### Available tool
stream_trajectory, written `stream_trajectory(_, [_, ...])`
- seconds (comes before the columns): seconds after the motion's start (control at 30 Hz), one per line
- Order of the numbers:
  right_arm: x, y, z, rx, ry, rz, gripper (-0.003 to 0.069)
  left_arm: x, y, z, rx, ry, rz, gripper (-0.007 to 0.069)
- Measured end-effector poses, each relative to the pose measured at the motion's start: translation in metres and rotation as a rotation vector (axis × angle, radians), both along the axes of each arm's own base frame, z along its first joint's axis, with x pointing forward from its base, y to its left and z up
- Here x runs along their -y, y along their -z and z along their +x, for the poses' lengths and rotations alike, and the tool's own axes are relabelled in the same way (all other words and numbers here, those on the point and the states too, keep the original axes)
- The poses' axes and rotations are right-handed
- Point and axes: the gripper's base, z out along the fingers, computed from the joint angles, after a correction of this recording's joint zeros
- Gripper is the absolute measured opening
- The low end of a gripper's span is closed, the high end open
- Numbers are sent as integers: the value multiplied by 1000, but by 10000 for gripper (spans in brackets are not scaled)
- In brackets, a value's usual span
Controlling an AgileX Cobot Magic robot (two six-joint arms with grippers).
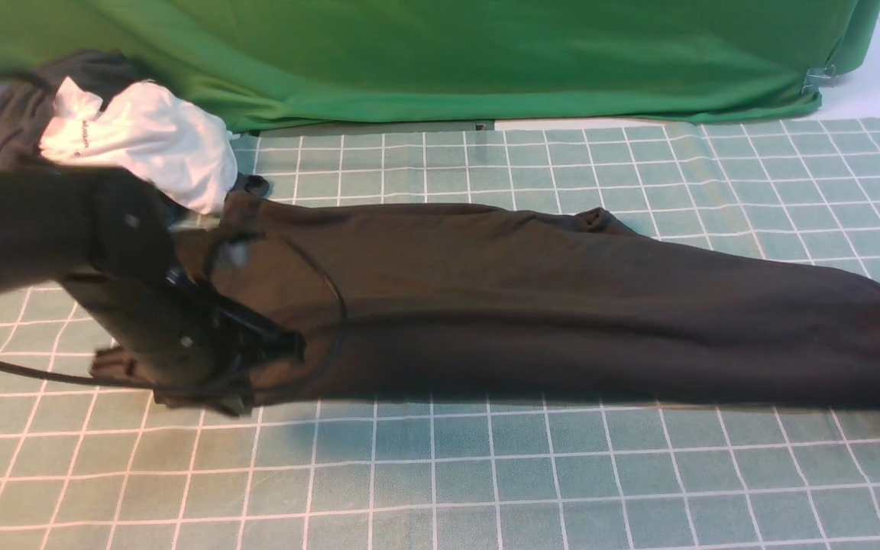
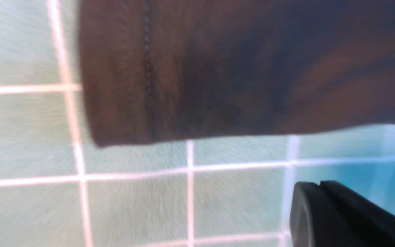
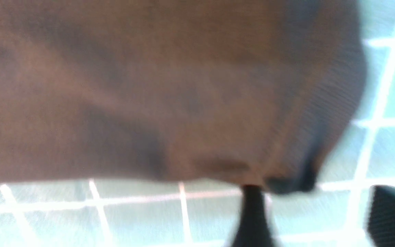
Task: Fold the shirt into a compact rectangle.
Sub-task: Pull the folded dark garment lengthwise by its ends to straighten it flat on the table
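The black shirt [image 1: 524, 305] lies stretched out as a long band across the checked mat, left to right. My left gripper [image 1: 291, 347] hovers over the shirt's left end, its arm blurred. In the left wrist view the left gripper [image 2: 317, 187] is shut with nothing in it, a short way off a stitched hem of the shirt [image 2: 218, 68]. In the right wrist view the right gripper [image 3: 321, 206] is open at the edge of the shirt [image 3: 149, 85]. One of its fingers [image 3: 252, 212] reaches the cloth's rim, and a corner of the cloth shows between the two.
A heap of white and dark garments [image 1: 134, 145] sits at the back left, touching the shirt's corner. A big green cloth [image 1: 440, 53] hangs along the back. The green checked mat [image 1: 486, 473] covers the table. A black cable [image 1: 337, 305] loops off the left arm over the shirt.
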Motion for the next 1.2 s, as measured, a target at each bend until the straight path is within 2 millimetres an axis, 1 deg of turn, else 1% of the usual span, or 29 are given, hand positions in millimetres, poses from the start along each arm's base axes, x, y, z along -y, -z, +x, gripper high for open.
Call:
stream_trajectory(0.03, [1,-7,3,12,9,-4,530,-1,-9,-3,25,0,-5,11])
stream_trajectory(0.07, [1,-8,3,13,11,-4,543,-1,-12,-4,36,0,-8,11])
stream_trajectory(0.1, [0,-15,5,40,13,-7,574,-1,-20,-7,59,0,-15,11])
stream_trajectory(0.17, [-1,-22,9,89,6,-16,599,-2,-28,-11,79,1,-19,11])
stream_trajectory(0.27, [-2,-22,13,120,14,-13,605,-2,-32,-14,82,2,-22,11])
stream_trajectory(0.37, [-2,-10,20,127,26,5,605,-2,-35,-15,89,3,-23,11])
stream_trajectory(0.57, [-2,29,29,53,48,30,604,-2,-35,-16,80,4,-22,11])
stream_trajectory(0.63, [-2,39,31,32,50,36,588,-2,-35,-16,80,6,-22,11])
stream_trajectory(0.77, [-1,47,33,31,41,41,511,-2,-35,-17,74,9,-21,11])
stream_trajectory(0.9, [-2,48,34,36,28,49,338,-2,-35,-17,69,9,-22,11])
stream_trajectory(1.0, [-2,48,34,36,-1,52,190,-2,-35,-18,60,13,-20,11])
stream_trajectory(1.03, [-2,48,34,37,-12,55,118,-2,-35,-19,55,15,-19,11])
stream_trajectory(1.07, [-2,48,34,38,-17,57,74,-3,-35,-19,51,20,-18,11])
stream_trajectory(1.1, [-2,48,34,37,-23,58,53,-3,-36,-20,52,25,-17,11])
stream_trajectory(1.2, [0,47,34,38,-22,58,45,-4,-45,-25,79,37,-13,11])
